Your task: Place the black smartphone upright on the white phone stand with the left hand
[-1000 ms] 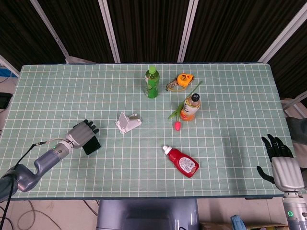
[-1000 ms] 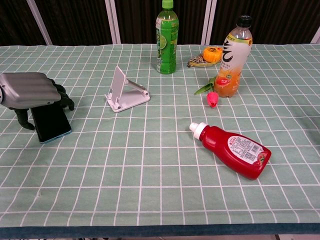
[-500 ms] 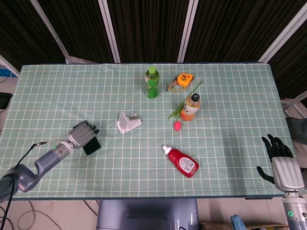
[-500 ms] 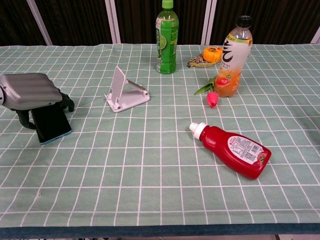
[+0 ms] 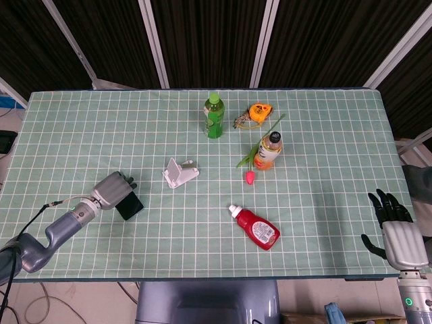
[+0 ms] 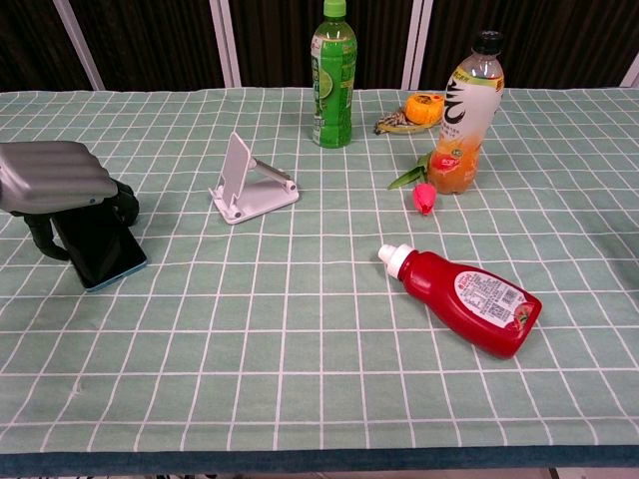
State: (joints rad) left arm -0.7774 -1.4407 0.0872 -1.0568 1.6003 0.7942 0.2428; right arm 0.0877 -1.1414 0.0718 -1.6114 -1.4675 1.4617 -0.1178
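Observation:
The black smartphone (image 5: 130, 207) (image 6: 100, 254) lies at the table's left side, its near end resting on the cloth. My left hand (image 5: 113, 189) (image 6: 55, 178) covers its far end, with the thumb on one side and the fingers curled down the other, gripping it. The white phone stand (image 5: 179, 173) (image 6: 248, 185) stands free a short way right of the phone and farther back, its back plate upright. My right hand (image 5: 398, 233) hangs over the table's near right corner, fingers spread and holding nothing; only the head view shows it.
A red ketchup bottle (image 6: 464, 296) lies on its side near the middle front. A green bottle (image 6: 332, 75), an orange-drink bottle (image 6: 462, 125), a pink tulip (image 6: 423, 195) and an orange tape measure (image 6: 421, 108) stand at the back.
My left hand has stayed over the phone and closed its fingers further. The phone's near end has shifted slightly right. The right hand has not moved.

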